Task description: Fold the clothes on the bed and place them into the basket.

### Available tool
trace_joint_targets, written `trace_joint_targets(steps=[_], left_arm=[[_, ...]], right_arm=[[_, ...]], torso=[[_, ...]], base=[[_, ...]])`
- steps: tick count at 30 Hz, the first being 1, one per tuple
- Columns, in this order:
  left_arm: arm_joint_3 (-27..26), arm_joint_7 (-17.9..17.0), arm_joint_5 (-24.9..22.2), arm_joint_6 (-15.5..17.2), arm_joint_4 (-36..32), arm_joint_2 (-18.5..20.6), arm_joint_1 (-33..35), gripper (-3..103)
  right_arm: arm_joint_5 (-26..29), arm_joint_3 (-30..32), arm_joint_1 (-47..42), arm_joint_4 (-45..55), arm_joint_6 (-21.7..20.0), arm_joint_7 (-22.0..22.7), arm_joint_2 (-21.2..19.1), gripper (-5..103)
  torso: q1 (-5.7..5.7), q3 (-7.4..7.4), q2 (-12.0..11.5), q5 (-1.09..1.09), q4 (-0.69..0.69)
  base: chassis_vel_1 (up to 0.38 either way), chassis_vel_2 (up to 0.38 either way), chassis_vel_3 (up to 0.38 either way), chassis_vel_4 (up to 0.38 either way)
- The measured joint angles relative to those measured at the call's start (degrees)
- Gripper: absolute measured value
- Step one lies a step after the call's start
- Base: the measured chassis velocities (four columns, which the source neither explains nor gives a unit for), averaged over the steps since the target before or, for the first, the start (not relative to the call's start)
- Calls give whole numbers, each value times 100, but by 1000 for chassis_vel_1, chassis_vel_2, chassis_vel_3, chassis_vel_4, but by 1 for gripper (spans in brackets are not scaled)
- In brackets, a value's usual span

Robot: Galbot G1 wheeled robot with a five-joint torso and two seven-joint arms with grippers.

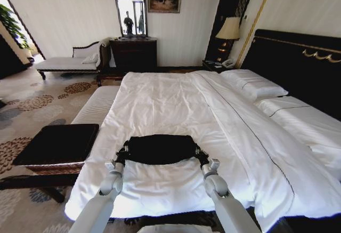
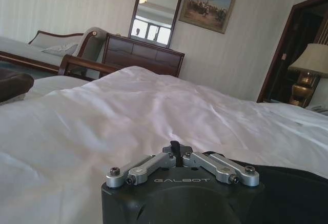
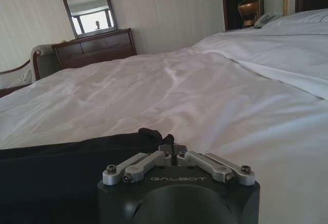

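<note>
The clothes, a black T-shirt (image 1: 160, 149), lie folded into a flat band across the near end of the bed (image 1: 170, 99) with its white duvet. My left gripper (image 1: 123, 151) is shut on the band's left end and my right gripper (image 1: 200, 154) is shut on its right end. In the left wrist view the left gripper (image 2: 175, 147) is pinched shut, with black cloth (image 2: 292, 188) beside it. The right gripper (image 3: 167, 142) pinches a fold of the black cloth (image 3: 61, 167). The basket (image 1: 58, 143), with a flat black top, stands on the bench left of the bed.
A pale striped bench (image 1: 96, 107) runs along the bed's left side under and beyond the basket. Pillows (image 1: 254, 85) and the black headboard (image 1: 298, 62) are on the right. A dresser (image 1: 133, 54), a chaise (image 1: 66, 62) and a lamp (image 1: 229, 29) line the far wall.
</note>
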Motion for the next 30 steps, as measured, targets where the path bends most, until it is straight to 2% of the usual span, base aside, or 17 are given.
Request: trace_joint_targets(steps=[7, 8, 11, 12, 14, 15, 16, 18, 20, 21, 22, 24, 25, 26, 27, 29, 30], left_arm=[[-30, -5, 15, 7, -67, 82, 50, 1], [-31, -4, 59, 10, -59, 83, 62, -1], [-38, -64, 145, 86, -181, 101, 201, 3], [-38, -64, 145, 86, -181, 101, 201, 3], [-117, -74, 283, 107, -430, 166, 471, 14], [-156, -69, 321, 108, -527, 188, 574, 20], [-156, -69, 321, 108, -527, 188, 574, 20], [-326, -41, 339, 119, -994, 263, 945, 25], [-476, -38, 250, 161, -1426, 328, 1156, 36], [-517, -48, 195, 187, -1593, 361, 1187, 41], [-517, -48, 195, 187, -1593, 361, 1187, 41], [-475, -180, 17, 350, -1844, 452, 1038, 52], [-372, -234, -24, 435, -1841, 489, 846, 52], [-226, -260, -18, 491, -1731, 516, 591, 58], [-226, -260, -18, 491, -1731, 516, 591, 58], [146, -305, 60, 558, -1252, 522, 56, 68], [367, -308, 74, 594, -967, 506, -179, 73]], right_arm=[[-62, 61, -241, 161, 4, -23, 38, 0], [-111, 59, -257, 112, 24, -37, 46, -3], [-169, 70, -329, 123, 44, -54, 48, 12], [-169, 70, -329, 123, 44, -54, 48, 12], [-167, 139, -464, 317, 43, -56, 9, 22], [-155, 182, -534, 423, 39, -56, -9, 22], [-155, 182, -534, 423, 39, -56, -9, 22], [-52, 341, -759, 763, 20, -36, -54, 33], [63, 488, -899, 1092, -7, 20, -106, 44], [142, 538, -918, 1244, -43, 56, -150, 44], [142, 538, -918, 1244, -43, 56, -150, 44], [317, 515, -794, 1479, -192, 110, -334, 55], [351, 409, -651, 1488, -267, 110, -429, 60], [353, 264, -487, 1427, -318, 102, -510, 66], [353, 264, -487, 1427, -318, 102, -510, 66], [267, -193, 27, 1030, -365, 51, -576, 66], [218, -447, 323, 766, -373, 28, -529, 77]], torso=[[0, 0, 0, 0, 0], [0, 0, 0, 0, 0], [0, 0, 0, 0, 0], [0, 0, 0, 0, 0], [1, 0, 0, 1, 0], [1, 0, 0, 1, 1], [1, 0, 0, 1, 1], [-1, 0, 0, 0, 1], [-1, 0, 1, 1, 1], [-1, -1, 1, 1, 1], [-1, -1, 1, 1, 1], [-2, -1, 1, 1, 1], [-2, -1, 1, 0, 0], [-1, -1, 1, 0, 0], [-1, -1, 1, 0, 0], [0, 0, 1, -1, -3], [0, 1, 0, 0, -2]], base=[[0, 0, 0, 0], [0, 0, 0, 0], [0, 0, 0, 0], [0, 0, 0, 0], [0, 0, 0, 0], [0, 0, 0, 0], [0, 0, 0, 0], [0, 0, 0, 0], [0, 0, 0, 0], [0, 0, 0, 0], [0, 0, 0, 0], [0, 0, 0, 0], [0, 0, 0, 0], [0, 0, 0, 0], [0, 0, 0, 0], [0, 0, 0, 0], [0, 0, 0, 0]])
